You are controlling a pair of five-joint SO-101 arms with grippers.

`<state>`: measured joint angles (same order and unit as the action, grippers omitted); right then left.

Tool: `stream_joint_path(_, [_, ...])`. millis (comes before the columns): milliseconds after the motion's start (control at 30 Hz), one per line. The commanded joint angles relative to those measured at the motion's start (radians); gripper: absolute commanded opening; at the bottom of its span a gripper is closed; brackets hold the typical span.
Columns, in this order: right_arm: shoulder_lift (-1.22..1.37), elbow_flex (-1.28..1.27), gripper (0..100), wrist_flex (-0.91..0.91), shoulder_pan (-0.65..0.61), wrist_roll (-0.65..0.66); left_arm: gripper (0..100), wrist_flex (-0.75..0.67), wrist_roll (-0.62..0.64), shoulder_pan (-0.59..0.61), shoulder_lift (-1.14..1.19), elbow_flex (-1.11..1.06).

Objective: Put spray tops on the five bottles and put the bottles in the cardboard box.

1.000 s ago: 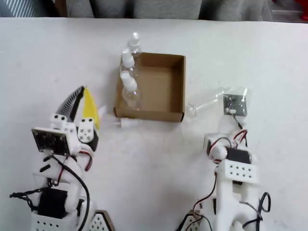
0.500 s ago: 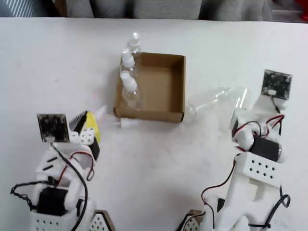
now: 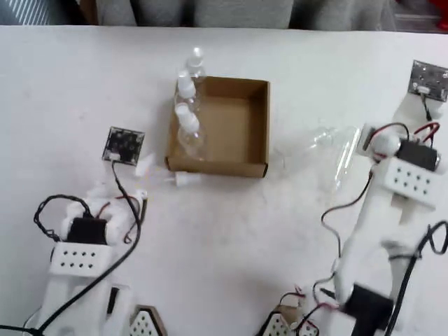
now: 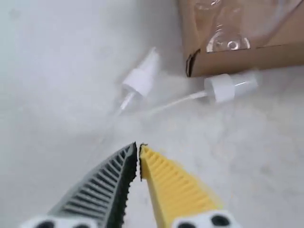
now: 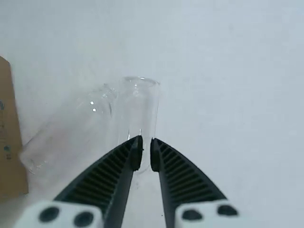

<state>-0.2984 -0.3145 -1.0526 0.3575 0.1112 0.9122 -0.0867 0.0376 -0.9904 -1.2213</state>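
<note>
Right gripper [image 5: 143,151]: black fingers drawn almost together with only a thin slit between them and nothing in the grip. The tips are poised over the near end of one clear bottle [image 5: 137,107].
Left gripper [image 4: 138,151]: grey and yellow fingers all but touching, holding nothing. It sits low over the table [image 3: 70,84], just short of the loose tops.
Bare bottles: two of them, that one and its neighbour [image 5: 66,128], lie on their sides close together, right of the cardboard box [image 3: 217,168]. Neither has a top. They are glass-clear and hard to pick out against the white surface.
Spray tops: two, white, lying flat with thin dip tubes trailing. One [image 4: 230,87] is just beside the box's front corner, the other [image 4: 140,80] a little farther out.
Box contents: three topped bottles [image 3: 187,122] line the left wall. Whether the farthest sits inside or past the back rim, I cannot tell.
Step in hand: three look done, and the fourth looks like it's starting, with the right arm on a bottle and the left on a top.
Next move: both sets of jaws must open wide first. The bottle looks slick and likely to roll, so it wants a square grip across the body. The top should be taken by its head, leaving the tube free.
</note>
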Motion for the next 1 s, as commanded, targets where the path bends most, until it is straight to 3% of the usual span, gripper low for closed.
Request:
stream_joint_path(0, [0.217, 0.184, 8.0, -0.061, 0.007, 0.011, 2, 0.000, -0.074, 0.077, 0.008, -0.020])
stream_joint_path(200, [0.481, 0.367, 18.2, -0.079, -0.025, 0.002, 2, 0.002, -0.293, 0.170, 0.008, -0.147])
stream_joint_path(500, [0.746, 0.582, 18.4, -0.079, -0.119, 0.000, 2, -0.028, -0.304, 0.185, 0.008, -0.150])
stream_joint_path(967, [1.127, 0.835, 18.4, -0.120, -0.120, 0.009, 2, -0.048, -0.307, 0.185, 0.008, -0.153])
